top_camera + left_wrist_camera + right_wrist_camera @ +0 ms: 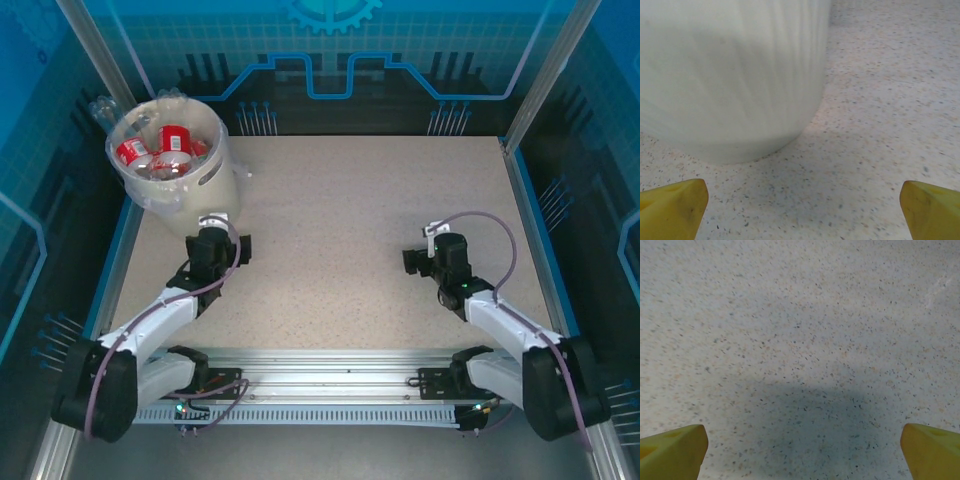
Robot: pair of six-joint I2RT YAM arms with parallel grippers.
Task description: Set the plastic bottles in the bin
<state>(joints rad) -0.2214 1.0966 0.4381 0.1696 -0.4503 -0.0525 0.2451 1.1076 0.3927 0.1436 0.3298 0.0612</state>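
Plastic bottles (165,148): several lie heaped inside the bin (222,178), with red labels and a red cap showing among the clear bodies. The exact count cannot be told.

Bin: round, cream-white and upright, standing at the far left corner of the worktop (350,220). A clear liner (128,190) is folded out over its rim. From the left wrist camera, the bin's faintly ribbed wall stands close ahead and to the left, its base resting on the speckled surface.

Left tool (222,228): just beside the bin on its near side, low over the worktop and pointed at the wall, with a gap between the two. The jaws stand wide. Its yellow fingertips (672,207) sit at the two lower corners of its own view with speckled worktop between them, and it holds nothing.

Right tool (425,252): well apart from the bin, off to the bin's right and nearer the arm bases. The jaws stand wide and the yellow fingertips (672,452) are likewise spread to the corners. It holds nothing, and a soft shadow lies on the surface beneath it.

Worktop: beige and speckled, with blue edging.

Rail (330,370): aluminium, running along the near edge well away from the bin and carrying both arm bases.

Surround: blue printed panels (330,60) and metal posts behind and beside the bin.
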